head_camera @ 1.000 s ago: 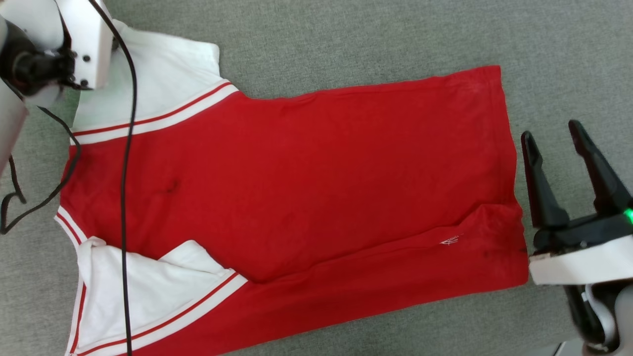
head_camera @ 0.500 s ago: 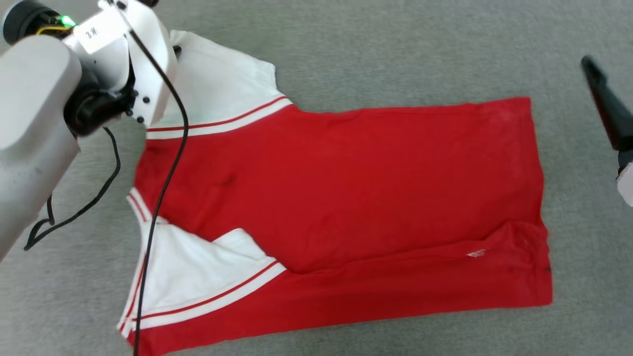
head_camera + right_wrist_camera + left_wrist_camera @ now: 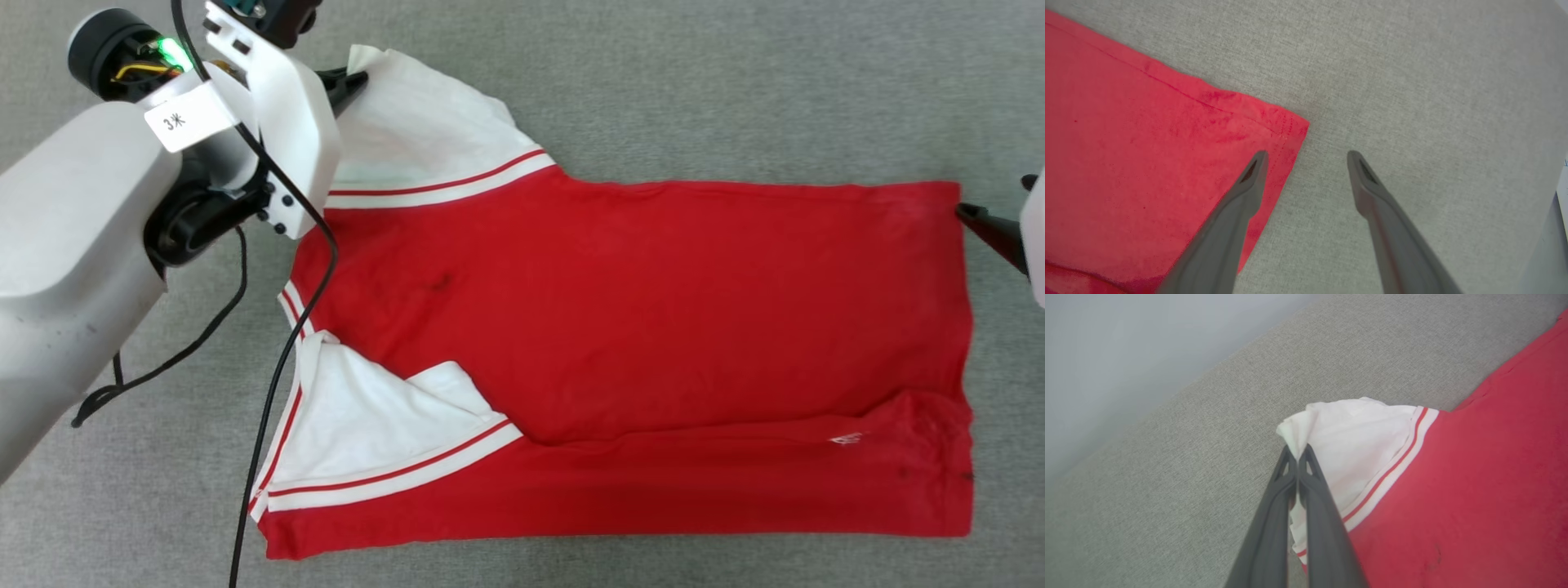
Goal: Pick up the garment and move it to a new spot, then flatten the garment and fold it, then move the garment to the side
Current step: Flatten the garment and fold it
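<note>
Grey cloth covers the counter (image 3: 653, 82), where the garment (image 3: 637, 327) lies spread flat, sleeves left, hem right. Since a second ago the left gripper (image 3: 1298, 451) has clenched its jaws on the far white sleeve (image 3: 424, 139). The right gripper (image 3: 1307, 155), jaws released, now straddles the far hem corner (image 3: 1290, 126), seemingly just above it, and is mostly cut off in the head view.

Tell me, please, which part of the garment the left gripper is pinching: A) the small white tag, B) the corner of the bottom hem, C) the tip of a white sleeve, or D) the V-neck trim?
C: in the left wrist view the left gripper is shut on the bunched tip of the white sleeve of the garment.
</note>
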